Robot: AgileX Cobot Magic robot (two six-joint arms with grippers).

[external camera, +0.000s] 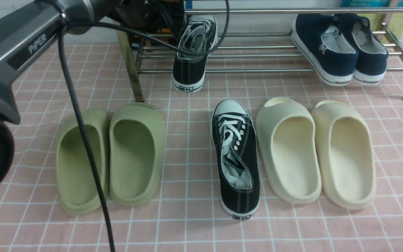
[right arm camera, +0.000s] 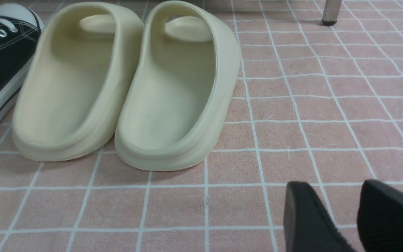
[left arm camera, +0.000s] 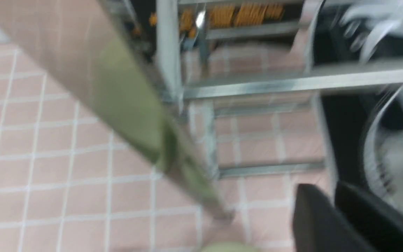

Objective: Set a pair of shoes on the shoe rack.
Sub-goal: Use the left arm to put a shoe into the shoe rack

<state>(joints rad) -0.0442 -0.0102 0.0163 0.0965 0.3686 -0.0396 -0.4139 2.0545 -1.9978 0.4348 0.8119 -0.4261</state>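
Both claws are empty. The left claw (left arm camera: 332, 190) has its dark fingers drawn together with nothing between them, though its wrist view is blurred. It hangs at the far left end of the shoe rack (external camera: 257, 70), just beside the first sneaker (external camera: 191, 59). The right claw (right arm camera: 341, 210) has its fingers apart, low over the near right part of the floor (external camera: 187, 227).

The first sneaker, black with white laces, lies on the rack's lower bars, toe far, with its heel hanging over the front bar. The second sneaker (external camera: 236, 157) lies on the pink checked floor, on the near side of the rack and a little right of centre. Its long axis runs near to far: white toe cap toward the rack, heel toward the robot, toe leaning slightly left.

From the right claw, the second sneaker lies to the left, with the cream slides (external camera: 289, 154) between them. The closer slide sits just beside the sneaker's right side. From the left claw, the sneaker lies nearer the robot and to the right, well apart. The right arm looks the closer one, but it would have to pass the slides.

Green slides (external camera: 136, 157) sit to the sneaker's left, across a gap. Navy slip-ons (external camera: 324, 49) rest on the rack's right end.
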